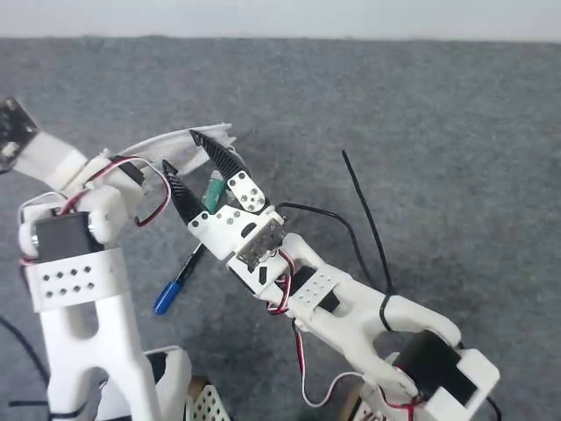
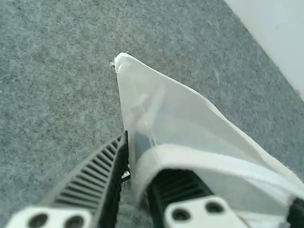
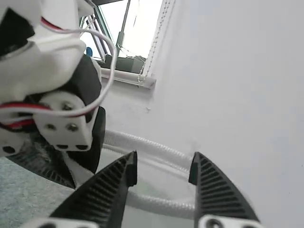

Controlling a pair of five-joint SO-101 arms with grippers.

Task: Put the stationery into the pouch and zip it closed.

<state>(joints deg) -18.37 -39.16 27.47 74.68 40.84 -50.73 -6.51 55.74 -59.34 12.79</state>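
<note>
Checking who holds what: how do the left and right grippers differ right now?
The left gripper is shut on the edge of the pouch; the right gripper is open. The left holds the pouch; the right's jaws stand apart at its rim. Both have black ribbed fingers.

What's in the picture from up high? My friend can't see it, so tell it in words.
Two white robot arms meet over a grey table. The right gripper is open at a white pouch, which the left arm holds. A blue-capped pen lies on the table beneath them.
</note>
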